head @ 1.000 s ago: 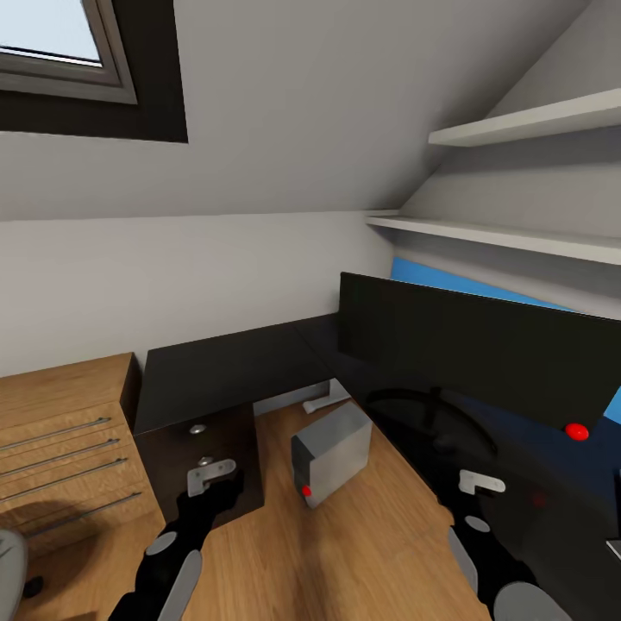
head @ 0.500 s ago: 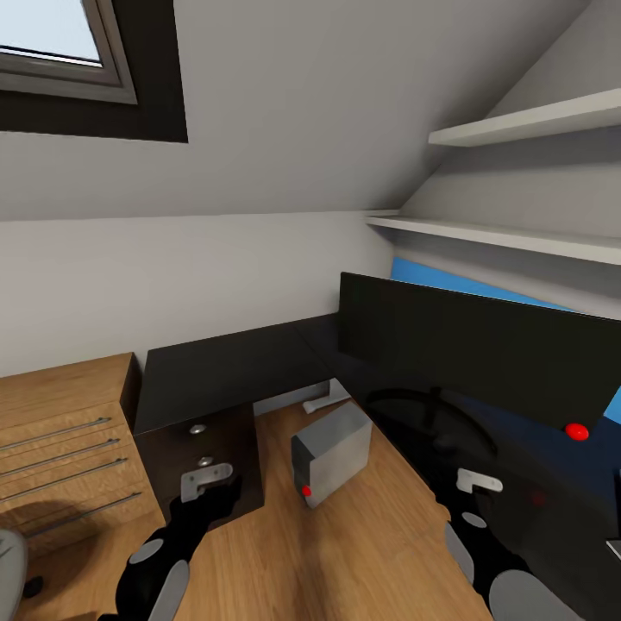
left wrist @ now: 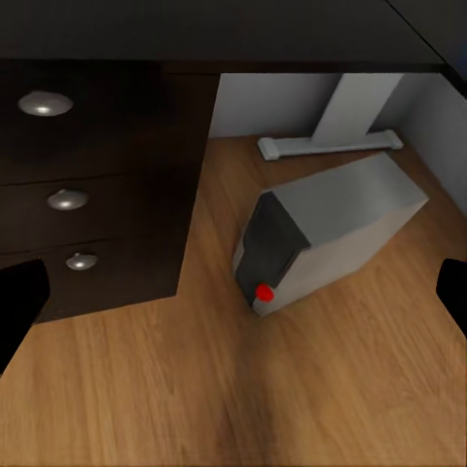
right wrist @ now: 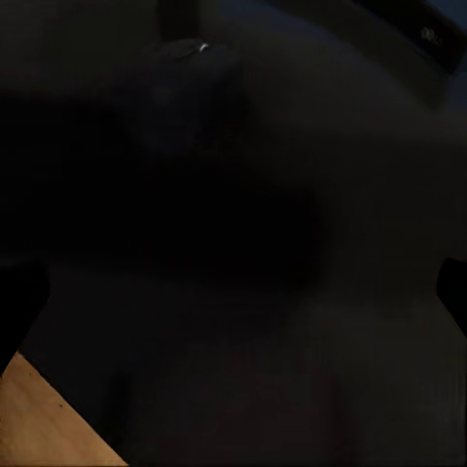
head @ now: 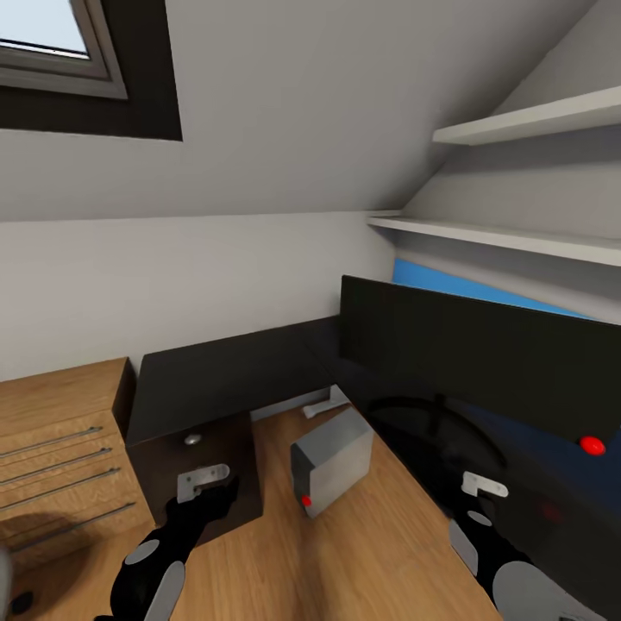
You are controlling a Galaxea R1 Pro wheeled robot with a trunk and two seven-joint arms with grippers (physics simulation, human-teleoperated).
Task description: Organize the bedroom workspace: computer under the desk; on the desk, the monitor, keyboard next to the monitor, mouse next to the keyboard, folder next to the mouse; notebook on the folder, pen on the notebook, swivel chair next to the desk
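The head view has shifted a little (the camera's move, not the things'). The computer [head: 330, 460], a grey box with dark front and red button, stands on the wooden floor under the glossy black worktop [head: 233, 373], long axis running back toward the wall. The monitor [head: 483, 354] stands on the worktop. The left gripper [left wrist: 233, 302] is spread wide and empty; so is the right gripper [right wrist: 233, 292].

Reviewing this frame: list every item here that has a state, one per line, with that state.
computer: on the floor under the desk, upright, turned at an angle
monitor: upright on the desk, screen dark
desk: drawers shut
wooden cabinet: drawers shut
left gripper: open, holding nothing, facing the computer
right gripper: open, holding nothing, over the desk top
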